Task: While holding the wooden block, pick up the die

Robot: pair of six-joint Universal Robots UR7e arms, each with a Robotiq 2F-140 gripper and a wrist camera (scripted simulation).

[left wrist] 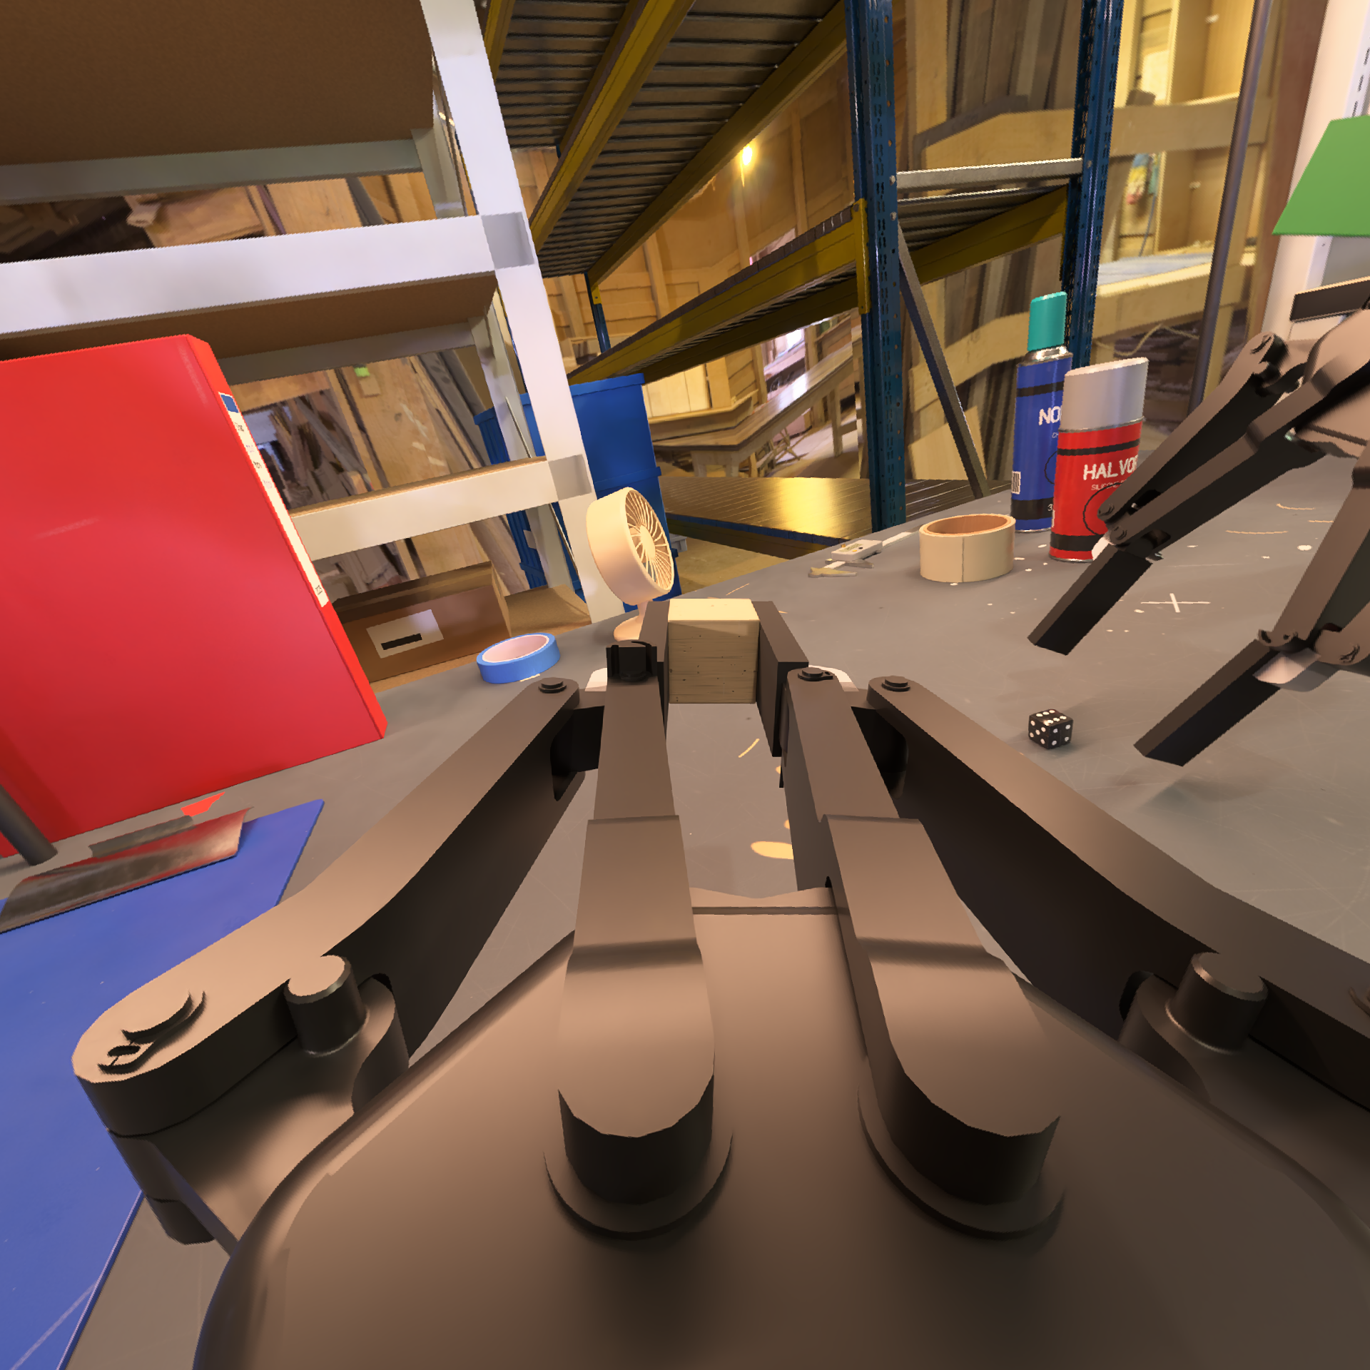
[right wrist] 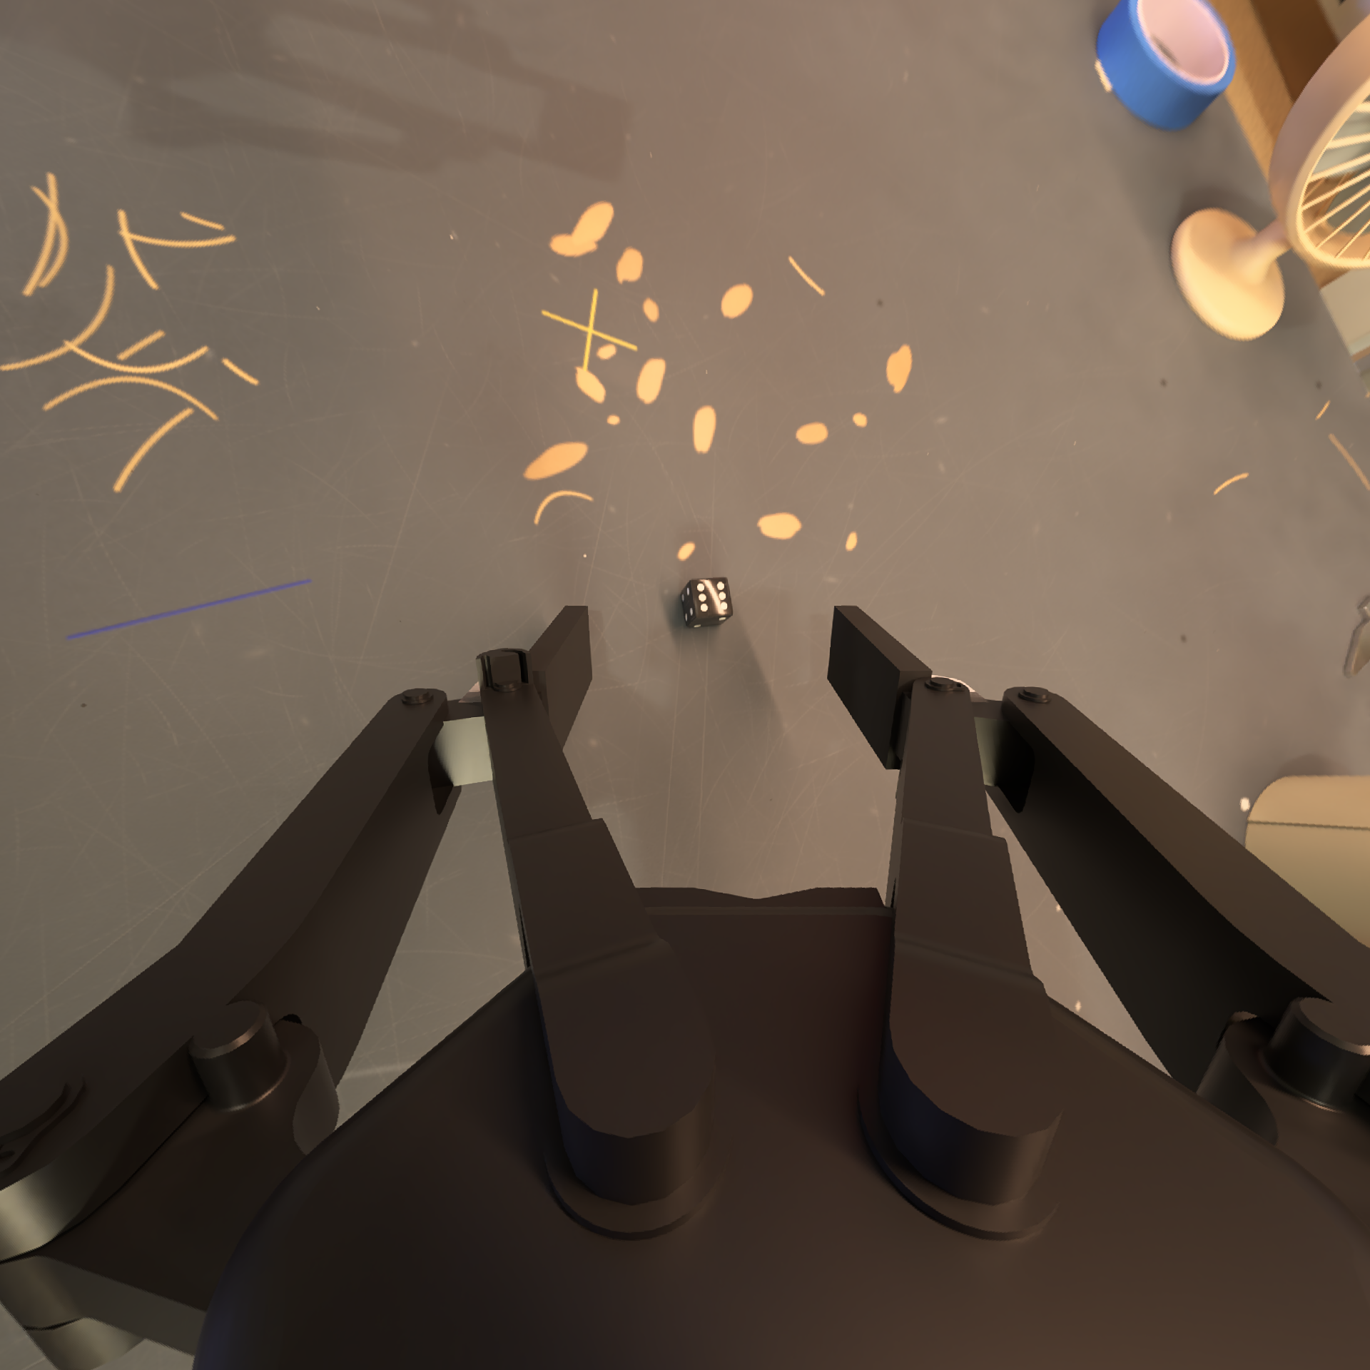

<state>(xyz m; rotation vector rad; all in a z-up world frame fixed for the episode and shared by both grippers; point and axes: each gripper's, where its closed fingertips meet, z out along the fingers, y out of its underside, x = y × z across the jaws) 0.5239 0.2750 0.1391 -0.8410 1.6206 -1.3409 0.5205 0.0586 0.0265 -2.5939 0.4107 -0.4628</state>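
My left gripper (left wrist: 713,630) is shut on a pale wooden block (left wrist: 713,651) and holds it above the grey table (left wrist: 964,801). A small black die with white pips (left wrist: 1050,729) lies on the table to its right. In the right wrist view the die (right wrist: 706,602) sits just beyond and between the open fingertips of my right gripper (right wrist: 712,619), which hovers above it. The right gripper also shows in the left wrist view (left wrist: 1104,697), open, just right of the die.
A small beige fan (left wrist: 631,552), a blue tape roll (left wrist: 517,656), a beige tape roll (left wrist: 966,547) and two spray cans (left wrist: 1096,460) stand at the table's far side. A red box (left wrist: 148,578) and a blue mat (left wrist: 111,1001) are at the left.
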